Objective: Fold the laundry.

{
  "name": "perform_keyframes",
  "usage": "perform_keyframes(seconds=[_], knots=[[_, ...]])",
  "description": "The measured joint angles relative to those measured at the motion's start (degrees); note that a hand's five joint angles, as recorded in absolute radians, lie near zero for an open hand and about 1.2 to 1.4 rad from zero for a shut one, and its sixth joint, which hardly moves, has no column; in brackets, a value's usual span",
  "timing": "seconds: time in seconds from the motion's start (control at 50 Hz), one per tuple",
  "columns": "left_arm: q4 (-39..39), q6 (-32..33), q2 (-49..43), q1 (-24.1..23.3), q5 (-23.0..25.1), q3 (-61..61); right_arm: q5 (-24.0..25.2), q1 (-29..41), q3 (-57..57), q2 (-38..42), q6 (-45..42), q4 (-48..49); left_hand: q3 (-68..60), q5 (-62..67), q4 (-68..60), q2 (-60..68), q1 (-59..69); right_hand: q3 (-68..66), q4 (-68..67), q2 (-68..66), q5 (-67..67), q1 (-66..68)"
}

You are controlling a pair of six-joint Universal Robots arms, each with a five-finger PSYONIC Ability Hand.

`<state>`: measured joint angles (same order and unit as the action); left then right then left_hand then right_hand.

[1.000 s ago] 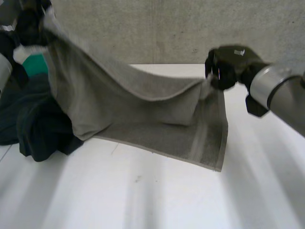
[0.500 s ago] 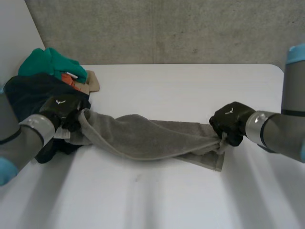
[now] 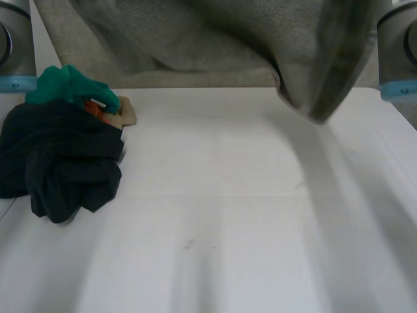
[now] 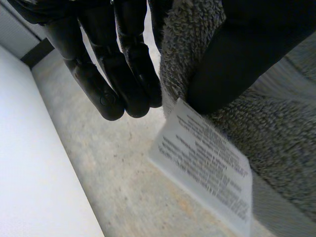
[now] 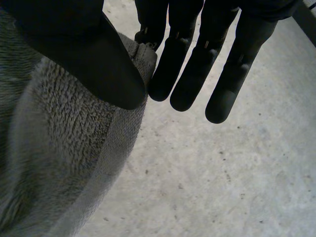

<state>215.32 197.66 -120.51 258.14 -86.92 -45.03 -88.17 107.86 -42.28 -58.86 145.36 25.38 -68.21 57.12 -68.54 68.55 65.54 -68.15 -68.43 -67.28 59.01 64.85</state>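
A grey terry towel [image 3: 215,39] hangs spread in the air above the far half of the white table [image 3: 228,228], its lowest fold at the right. In the left wrist view my left hand [image 4: 113,64] pinches a towel corner [image 4: 276,148] between thumb and fingers, just above a white care label [image 4: 207,168]. My right hand [image 5: 197,59] pinches another towel corner [image 5: 59,163] the same way, thumb pressed over the hem. My left arm [image 3: 13,39] and right arm [image 3: 397,45] rise at the two sides.
At the table's left lies a heap of dark clothes [image 3: 58,163] with a green garment [image 3: 68,85] behind it and a tan and orange piece [image 3: 124,114] beside that. A grey concrete wall stands behind the table.
Both hands have risen, carrying the towel up. It was stretched low between them and now hangs high, off the table.
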Motion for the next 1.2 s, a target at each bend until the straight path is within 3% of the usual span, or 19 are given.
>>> perform_keyframes(seconds=[0.1, 0.24, 0.48, 0.6, 0.8, 0.92, 0.98, 1.06, 1.2], knots=[[0.6, -3.0, 2.4, 0.4, 0.5, -9.5, 1.5, -0.4, -10.7, -3.7, 1.7, 2.8, 0.0, 0.0, 0.0, 0.0, 0.0, 0.0, 0.0, 0.0, 0.0, 0.0], [0.6, -3.8, 3.9, 0.3, 4.9, -26.8, 3.9, -1.0, -24.7, -6.1, 1.8, -1.0, 0.0, 0.0, 0.0, 0.0, 0.0, 0.0, 0.0, 0.0, 0.0, 0.0], [0.6, -3.3, 2.7, 1.7, 8.5, -49.3, 10.4, -5.4, -43.2, -1.9, 1.0, -8.6, 0.0, 0.0, 0.0, 0.0, 0.0, 0.0, 0.0, 0.0, 0.0, 0.0], [0.5, -3.2, 5.0, 2.3, 10.8, -55.1, 11.4, -6.6, -46.0, -1.7, 0.9, -11.8, 0.0, 0.0, 0.0, 0.0, 0.0, 0.0, 0.0, 0.0, 0.0, 0.0], [0.2, -3.1, 11.7, 3.1, 13.4, -59.0, 9.0, -6.4, -43.2, -4.6, 5.7, -21.5, 0.0, 0.0, 0.0, 0.0, 0.0, 0.0, 0.0, 0.0, 0.0, 0.0], [-2.2, -2.0, 12.8, 4.1, 14.0, -59.4, 8.6, -7.6, -42.5, -4.9, 2.9, -25.9, 0.0, 0.0, 0.0, 0.0, 0.0, 0.0, 0.0, 0.0, 0.0, 0.0], [-6.6, -0.4, 13.1, 4.8, 14.4, -59.7, 8.8, -9.4, -43.0, -5.8, -1.8, -29.9, 0.0, 0.0, 0.0, 0.0, 0.0, 0.0, 0.0, 0.0, 0.0, 0.0], [-17.9, 4.5, 14.5, 5.3, 15.6, -60.3, 9.0, -13.6, -44.4, -8.5, -12.3, -41.3, 0.0, 0.0, 0.0, 0.0, 0.0, 0.0, 0.0, 0.0, 0.0, 0.0], [-41.8, 16.4, 18.9, 5.4, 17.7, -61.9, 8.9, -22.6, -47.0, -14.3, -27.1, -65.4, 0.0, 0.0, 0.0, 0.0, 0.0, 0.0, 0.0, 0.0, 0.0, 0.0]])
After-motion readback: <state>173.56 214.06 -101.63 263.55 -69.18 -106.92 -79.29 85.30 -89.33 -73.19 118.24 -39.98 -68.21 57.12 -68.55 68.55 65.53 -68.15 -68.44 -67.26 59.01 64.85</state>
